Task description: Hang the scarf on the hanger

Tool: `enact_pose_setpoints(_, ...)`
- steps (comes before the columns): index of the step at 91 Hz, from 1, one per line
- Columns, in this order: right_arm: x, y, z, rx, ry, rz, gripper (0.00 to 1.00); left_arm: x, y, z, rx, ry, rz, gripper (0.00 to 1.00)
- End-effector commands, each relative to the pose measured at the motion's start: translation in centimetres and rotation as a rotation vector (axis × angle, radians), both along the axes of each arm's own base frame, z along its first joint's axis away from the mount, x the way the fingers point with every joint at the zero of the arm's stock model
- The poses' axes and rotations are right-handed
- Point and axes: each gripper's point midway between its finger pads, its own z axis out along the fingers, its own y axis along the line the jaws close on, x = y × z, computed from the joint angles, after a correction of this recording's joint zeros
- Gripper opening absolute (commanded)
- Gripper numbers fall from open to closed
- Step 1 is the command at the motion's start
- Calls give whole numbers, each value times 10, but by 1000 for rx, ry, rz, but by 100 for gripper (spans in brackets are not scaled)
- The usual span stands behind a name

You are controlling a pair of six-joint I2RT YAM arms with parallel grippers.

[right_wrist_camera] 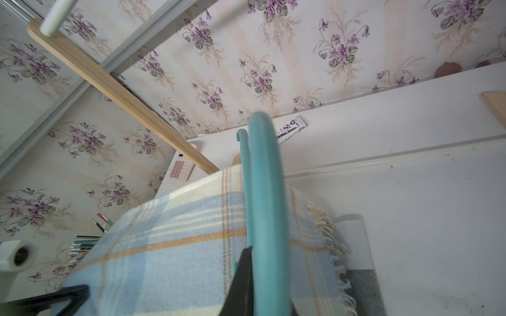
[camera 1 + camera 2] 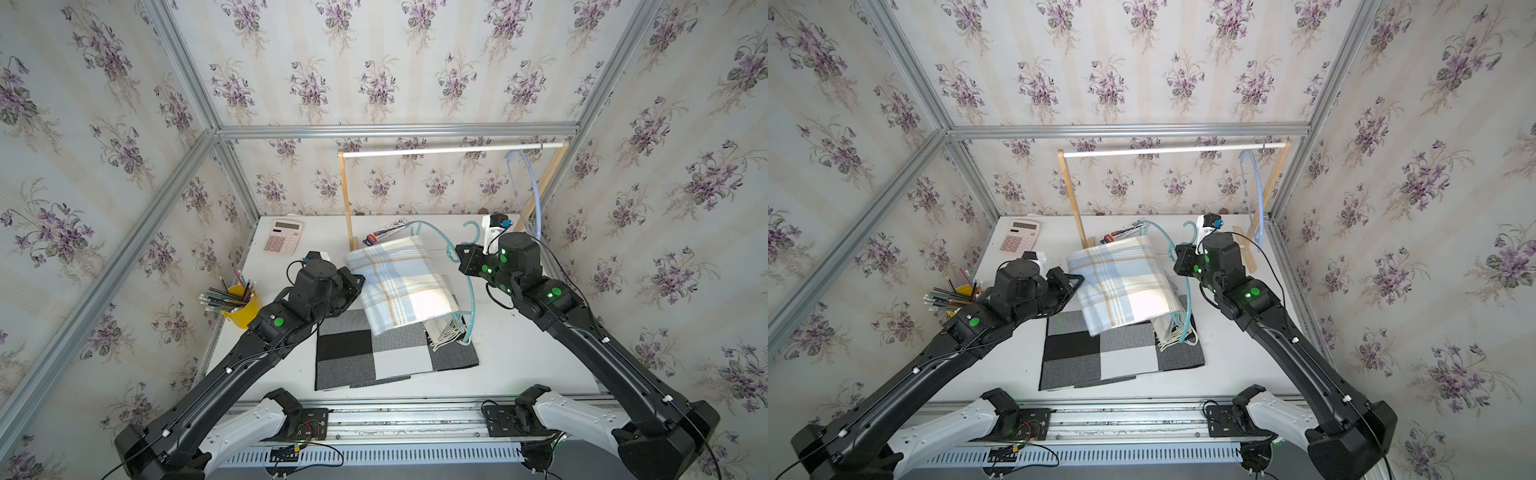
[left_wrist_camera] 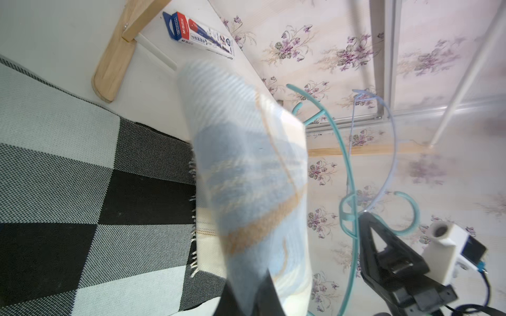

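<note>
Pinches the left edge of the plaid scarf (image 2: 399, 282) in the left gripper (image 2: 360, 277), jaws squeezed narrow on the cloth, confirmed from the left wrist by fabric rising between the dark fingers (image 3: 269, 298). Clamps the teal hanger (image 2: 471, 291) in the right gripper (image 2: 459, 253), jaws tight on the wire close to the hook. Holds the scarf raised between both grippers above the checkered mat (image 2: 353, 353), folded over in a broad hump, with a fringed end lying on the mat beside the hanger's near tip. Keeps the hanger tilted, one shoulder toward the back wall, the other down near the mat, just beside the scarf's right edge. Cannot tell whether the cloth rests on the hanger's bar. Shows, farther back in both top views, a wooden rack (image 2: 345, 199) with a white rod (image 2: 449, 150) and a pale blue hanger (image 2: 537, 187) hooked on it, plus a pink calculator (image 2: 283, 237) and a yellow pencil cup (image 2: 245, 309) well to the left
</note>
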Motion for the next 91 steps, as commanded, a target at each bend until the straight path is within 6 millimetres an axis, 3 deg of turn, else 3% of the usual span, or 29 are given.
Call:
enact_pose_setpoints(1, 8, -10, -5, -49, -18, -54, 0, 1, 13, 29, 5, -69, 39, 0)
enact_pose_setpoints(9, 9, -9, -5, -42, -21, -56, 0, -3, 16, 43, 15, -90, 31, 0)
enact_pose_setpoints(16, 10, -10, 0, -35, -35, -61, 0, -6, 18, 39, 26, -78, 31, 0)
enact_pose_setpoints(28, 8, -8, 13, -13, -55, -48, 0, -8, 16, 1, 24, -4, 33, 0)
enact_pose_setpoints(40, 5, -2, 25, 23, -57, -19, 0, -1, -1, -37, -12, 63, 7, 0)
enact_pose_setpoints(51, 0, 5, 28, 66, -38, 15, 0, 8, -25, -46, -59, 87, -62, 0)
enact_pose_setpoints(61, 0, 8, 22, 74, -18, 23, 0, 12, -40, -25, -101, 47, -120, 0)
enact_pose_setpoints(82, 3, 5, 4, 58, 4, 3, 0, 13, -34, 66, -122, -145, -127, 0)
enact_pose_setpoints(91, 5, 5, -4, 68, 17, -2, 0, 16, -40, 101, -141, -192, -147, 0)
